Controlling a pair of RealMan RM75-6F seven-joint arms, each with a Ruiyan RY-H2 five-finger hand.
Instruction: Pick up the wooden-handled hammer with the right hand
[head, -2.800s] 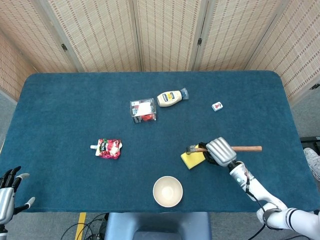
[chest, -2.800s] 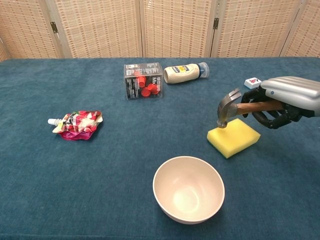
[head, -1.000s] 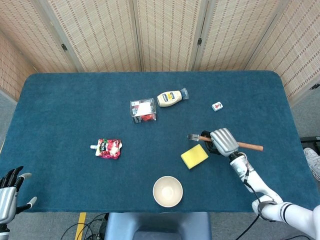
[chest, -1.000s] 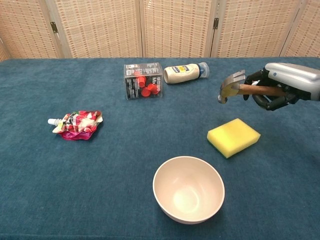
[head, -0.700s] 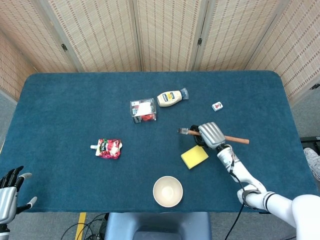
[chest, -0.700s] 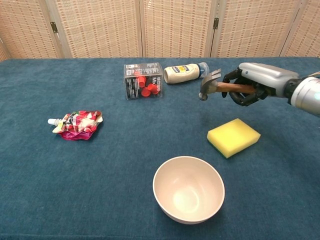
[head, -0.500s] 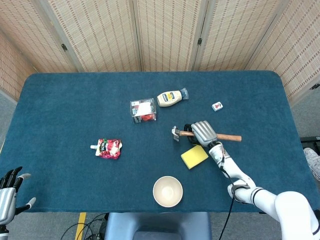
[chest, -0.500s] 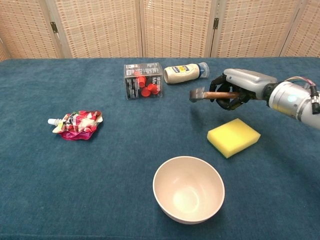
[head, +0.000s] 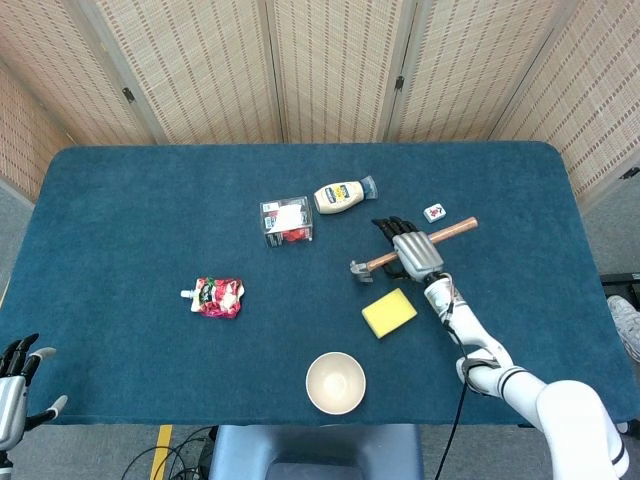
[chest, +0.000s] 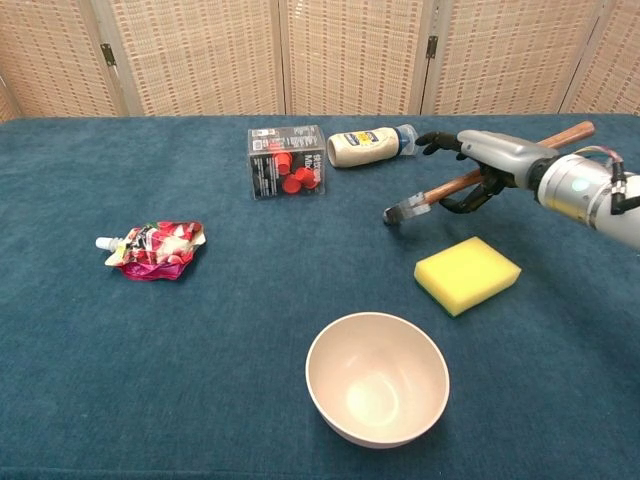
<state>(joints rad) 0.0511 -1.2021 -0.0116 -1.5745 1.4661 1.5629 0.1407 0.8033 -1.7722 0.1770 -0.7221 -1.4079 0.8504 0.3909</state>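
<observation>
A dark blue cloth-covered table (head: 150, 200) stands before folding screens of woven cane. The right hand (head: 410, 248) hovers over the right half of the table, its fingers (chest: 440, 140) stretched forward and loosely spread above the handle while a lower finger curls beneath it, so the wooden-handled hammer (head: 410, 250) rests in a loose grip rather than a tight fist. The handle runs diagonally through the hand: the wooden end sticks out behind it, up and to the right, and the metal head (chest: 397, 213) points down and to the left, ahead of the fingertips and low over the cloth; whether the head touches the cloth cannot be told. Just below the hammer head lies a yellow sponge (head: 389, 313), apart from it. Beyond the fingertips, a mayonnaise bottle (head: 343, 196) lies on its side, with a clear box of red pieces (head: 286, 221) beside it. A small white tile (head: 434, 212) sits near the handle's far end. A cream bowl (head: 335, 382) stands at the near edge, and a red pouch (head: 215, 297) lies well to the left. The left hand (head: 14, 385) shows at the lower left corner of the head view, off the table, its fingers apart and holding nothing.
</observation>
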